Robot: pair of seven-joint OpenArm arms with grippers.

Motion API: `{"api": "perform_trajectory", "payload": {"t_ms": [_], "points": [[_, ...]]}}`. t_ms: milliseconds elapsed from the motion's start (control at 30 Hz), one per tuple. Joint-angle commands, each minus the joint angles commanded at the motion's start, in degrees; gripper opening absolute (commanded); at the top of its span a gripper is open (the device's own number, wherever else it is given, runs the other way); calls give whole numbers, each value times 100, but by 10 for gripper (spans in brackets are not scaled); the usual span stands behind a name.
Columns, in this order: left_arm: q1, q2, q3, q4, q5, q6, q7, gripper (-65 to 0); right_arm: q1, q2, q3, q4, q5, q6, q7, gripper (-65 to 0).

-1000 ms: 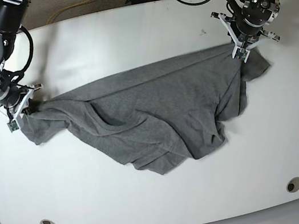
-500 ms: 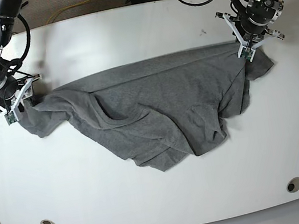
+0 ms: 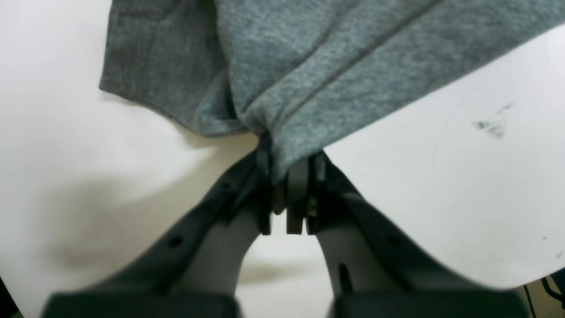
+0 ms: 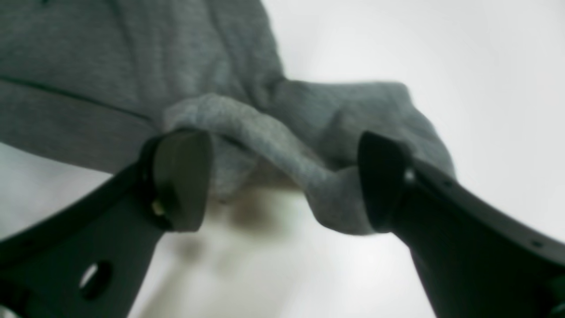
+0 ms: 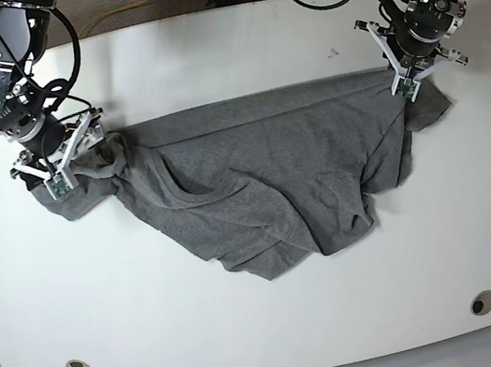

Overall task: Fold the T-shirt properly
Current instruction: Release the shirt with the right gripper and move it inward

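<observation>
The left tool [image 3: 287, 176] is clamped on a bunched corner of the T-shirt [image 5: 264, 180], anchoring that edge. The right tool [image 4: 282, 176] stands wide, straddling a cloth ridge without gripping it. The T-shirt lies crumpled across the table [image 5: 221, 45], not yet flattened for folding.

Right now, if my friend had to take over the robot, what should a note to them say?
Left gripper: fingers shut on a bunched edge of the T-shirt, at the base view's right.
Right gripper: fingers open, straddling a rolled fold of the cloth at the other end, not pinching it.
The shirt lies crumpled and wrinkled across the middle of the white table, stretched between the two arms.
Done: one end gripped. No fold made yet.
Left: grip the other end, spread the shirt flat, then fold it.
</observation>
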Motion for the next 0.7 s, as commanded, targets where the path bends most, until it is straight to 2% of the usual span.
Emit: {"api": "perform_trajectory", "payload": {"t_ms": [200, 367, 700], "points": [[0, 0, 0, 0, 0, 0, 0, -650, 440, -97, -62, 26, -580, 0, 0, -168], [-9, 0, 9, 0, 0, 0, 0, -650, 598, -35, 88, 334, -580, 0, 0, -165], [-9, 0, 9, -9, 0, 0, 0, -650, 413, -26, -141, 475, -571, 0, -9, -165]]}}
